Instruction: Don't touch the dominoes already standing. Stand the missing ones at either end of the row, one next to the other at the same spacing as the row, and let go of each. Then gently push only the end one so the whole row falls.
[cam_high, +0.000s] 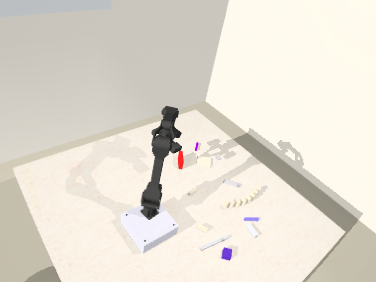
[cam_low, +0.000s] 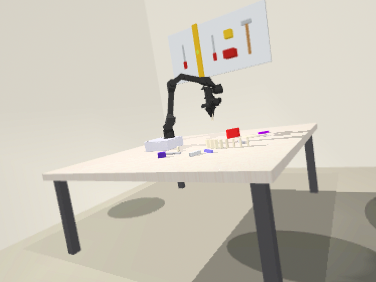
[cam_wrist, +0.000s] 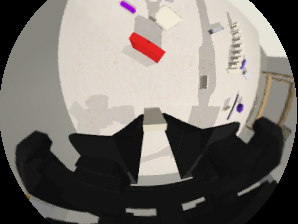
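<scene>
My gripper (cam_low: 212, 115) (cam_wrist: 153, 116) is shut on a cream domino (cam_low: 212, 118) (cam_wrist: 155, 127), holding it by its sides in the air, well above the table. In the top view the fingers are mostly hidden by the arm. The row of standing cream dominoes (cam_high: 242, 201) (cam_low: 220, 143) (cam_wrist: 235, 46) curves gently at the right of the top view, far from my gripper. One loose domino (cam_high: 192, 192) (cam_wrist: 203, 82) lies flat between the arm and the row. Another small cream piece (cam_high: 202, 228) (cam_wrist: 226, 107) lies flat nearer the base.
A red block (cam_high: 180, 160) (cam_low: 233, 133) (cam_wrist: 147, 48) stands near the arm. Beyond it are a cream block (cam_high: 204, 162) (cam_wrist: 168, 18) and a purple bar (cam_high: 197, 146) (cam_wrist: 128, 7). A grey bar (cam_high: 231, 183), blue bar (cam_high: 251, 219), white bar (cam_high: 252, 230), long rod (cam_high: 215, 243) and purple cube (cam_high: 227, 254) lie around the row.
</scene>
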